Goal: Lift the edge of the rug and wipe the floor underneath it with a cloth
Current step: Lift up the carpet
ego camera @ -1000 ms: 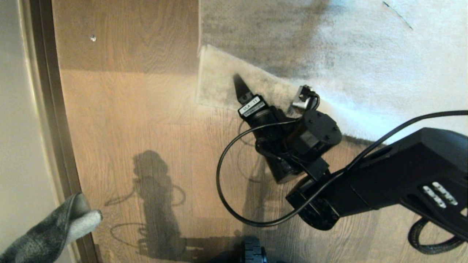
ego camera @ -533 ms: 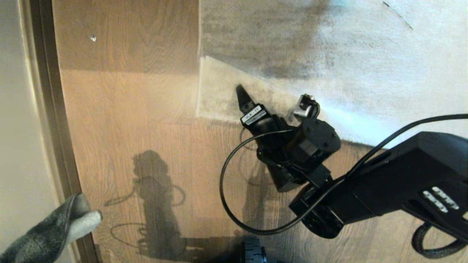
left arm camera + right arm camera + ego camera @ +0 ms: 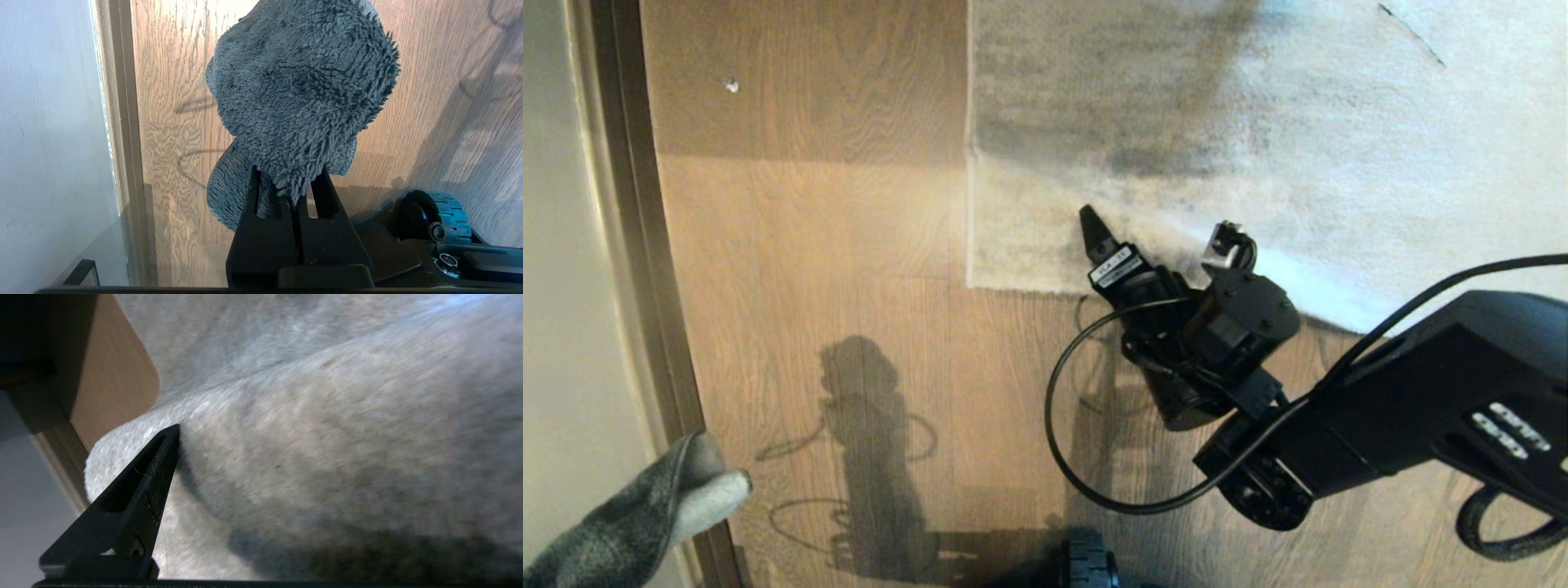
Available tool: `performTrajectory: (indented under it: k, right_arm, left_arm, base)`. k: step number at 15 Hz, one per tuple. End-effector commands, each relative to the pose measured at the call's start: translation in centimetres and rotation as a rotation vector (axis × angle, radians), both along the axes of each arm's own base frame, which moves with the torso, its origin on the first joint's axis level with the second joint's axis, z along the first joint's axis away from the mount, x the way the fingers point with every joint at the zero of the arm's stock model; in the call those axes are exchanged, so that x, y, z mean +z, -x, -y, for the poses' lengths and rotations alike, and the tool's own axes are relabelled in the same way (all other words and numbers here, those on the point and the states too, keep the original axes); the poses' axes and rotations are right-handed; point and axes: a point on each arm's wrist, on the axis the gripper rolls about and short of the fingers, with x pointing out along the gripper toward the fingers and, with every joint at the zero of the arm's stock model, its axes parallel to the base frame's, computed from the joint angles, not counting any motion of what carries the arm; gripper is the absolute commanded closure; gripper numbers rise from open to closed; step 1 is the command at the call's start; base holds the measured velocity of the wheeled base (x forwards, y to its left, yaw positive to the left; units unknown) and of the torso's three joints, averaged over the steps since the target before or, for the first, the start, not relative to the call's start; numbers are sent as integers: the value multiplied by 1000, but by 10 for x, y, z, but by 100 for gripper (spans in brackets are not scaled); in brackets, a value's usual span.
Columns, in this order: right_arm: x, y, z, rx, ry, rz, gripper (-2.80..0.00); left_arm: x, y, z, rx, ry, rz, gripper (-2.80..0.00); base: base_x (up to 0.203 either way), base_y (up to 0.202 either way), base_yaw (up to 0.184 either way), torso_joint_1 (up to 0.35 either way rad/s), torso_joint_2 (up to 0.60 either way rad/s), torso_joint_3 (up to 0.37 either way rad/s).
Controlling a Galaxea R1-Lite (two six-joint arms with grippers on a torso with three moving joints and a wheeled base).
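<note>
The pale grey rug edge (image 3: 1029,284) and its corner are still slightly raised off the brown wood floor (image 3: 833,245). My right gripper (image 3: 1096,238) stands open at that edge, near the corner. One black finger (image 3: 139,490) rests over the rug's pile; the other finger is hidden. Nothing is clamped in it. Low at the left, my left gripper (image 3: 288,175) is shut on the dark grey fuzzy cloth (image 3: 302,90), which bulges out in front of the fingers. The cloth (image 3: 629,523) shows at the lower left corner of the head view, above the floor by the skirting.
A pale wall and a dark skirting strip (image 3: 629,245) run down the left side. My base wheel (image 3: 1086,567) sits at the near edge, also in the left wrist view (image 3: 445,212). A black cable (image 3: 1054,441) loops under the right arm. The rug (image 3: 1258,122) covers the far right.
The rug corner, raised a second ago, has sunk lower but is not yet flat on the floor. My right gripper has drawn back a little toward me and to the right. The left arm has kept still.
</note>
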Motion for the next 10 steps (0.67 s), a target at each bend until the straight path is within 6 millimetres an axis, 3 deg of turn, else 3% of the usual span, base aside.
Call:
performTrajectory:
  k: [1, 9, 10]
  right_arm:
    - [3, 3, 4, -9, -29, 20, -280]
    - [3, 12, 6, 3, -19, 7, -280]
    - [1, 15, 3, 14, -16, 4, 0]
  left_arm:
    - [0, 0, 0, 1, 0, -1, 0]
    - [0, 0, 0, 1, 0, -1, 0]
    - [0, 0, 0, 1, 1, -1, 0]
  base:
    - [0, 0, 0, 0, 0, 0]
    - [0, 0, 0, 0, 0, 0]
    - [0, 0, 0, 0, 0, 0]
